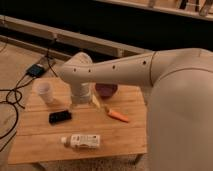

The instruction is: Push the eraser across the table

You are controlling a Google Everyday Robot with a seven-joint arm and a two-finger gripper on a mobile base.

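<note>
**Base:** Gripper (81, 102) position?
**Me:** Over the table's (127, 136) back half, near the middle. I can't tell whether it's open or closed.
**Base:** Containers?
**Me:** I see a bottle (83, 141) on its side near the front edge, a purple bowl (106, 90) at the back edge and a pale cup (45, 92) by the back-left corner. Contents unreadable.
**Base:** Eraser?
**Me:** The eraser (60, 117) lies flat toward the left edge, near my gripper and frontward of it, not touching.

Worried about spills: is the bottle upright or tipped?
Tipped: the bottle lies sideways on the table; end effector hangs beyond the eraser.
</note>
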